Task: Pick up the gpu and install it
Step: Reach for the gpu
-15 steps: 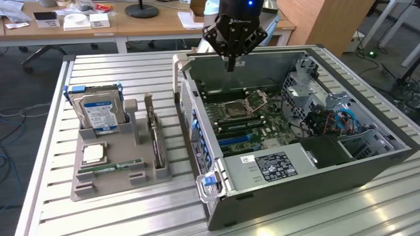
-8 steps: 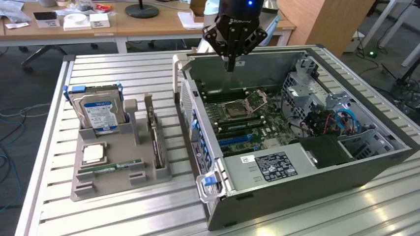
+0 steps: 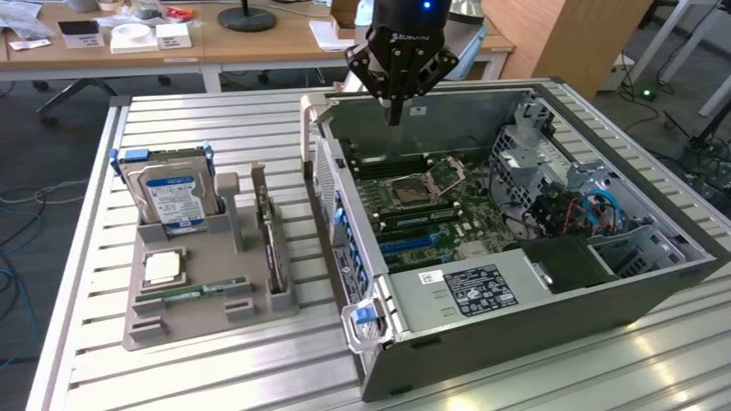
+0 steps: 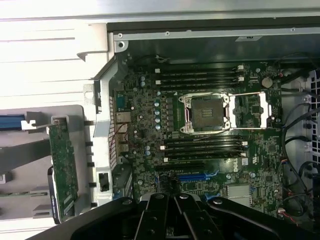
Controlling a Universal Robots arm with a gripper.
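The gpu [image 3: 270, 233] stands on its long edge in a slot of the grey holder [image 3: 188, 321], on the exterior view's left beside the open computer case [image 3: 491, 308]. In the wrist view the gpu [image 4: 63, 167] shows as a green-brown board beside the case wall. My gripper [image 3: 395, 110] hangs over the far end of the case, well apart from the gpu. Its fingers [image 4: 186, 216] are pressed together with nothing between them. Below them lies the motherboard [image 4: 145, 107] with an open processor socket [image 4: 207, 114] and a blue card slot [image 4: 196, 176].
A silver hard drive [image 3: 171, 195] with a blue-white label stands at the holder's far end. A processor chip [image 3: 163, 268] and a green memory stick [image 3: 192, 293] lie in the holder. Drive cages and cables [image 3: 571, 201] sit in the case's right side. Desks stand behind the slatted table [image 3: 205, 120].
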